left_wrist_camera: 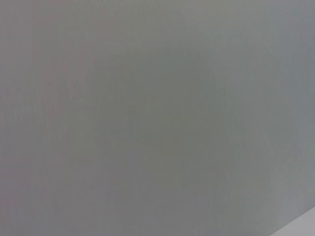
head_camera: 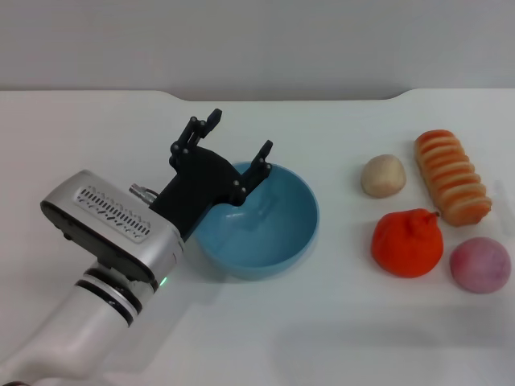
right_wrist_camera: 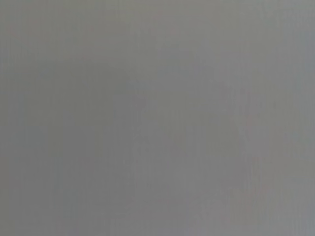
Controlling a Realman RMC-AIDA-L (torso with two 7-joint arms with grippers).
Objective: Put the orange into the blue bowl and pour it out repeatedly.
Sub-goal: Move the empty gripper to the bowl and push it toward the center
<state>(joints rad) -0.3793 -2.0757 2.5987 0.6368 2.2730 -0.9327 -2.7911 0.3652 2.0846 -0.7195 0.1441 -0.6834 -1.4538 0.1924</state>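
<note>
1. Step in hand: the bowl is empty and the orange lies on the table, so loading looks like the step due; the left arm's place above the bowl rim could also mean it is readying or ending a tip.
2. Left gripper (head_camera: 238, 138): centre-left of the head view, over the far left rim of the blue bowl (head_camera: 278, 245). Fingers spread wide, holding nothing; both tips are well above the rim.
3. Right gripper: not in view in any camera.
4. Orange (head_camera: 407, 244): one, lower right of the head view, on the white table (head_camera: 338, 330), well apart from the bowl.
5. Next move calls for: a gripper to reach right to the orange, close round it, and carry it over the bowl.
6. Count of other items, right side: one beige ball (head_camera: 383, 175); one pink ball (head_camera: 479, 264), just beside the orange; one ridged bread loaf (head_camera: 451, 176).
7. Both wrist views: plain grey, nothing identifiable.
</note>
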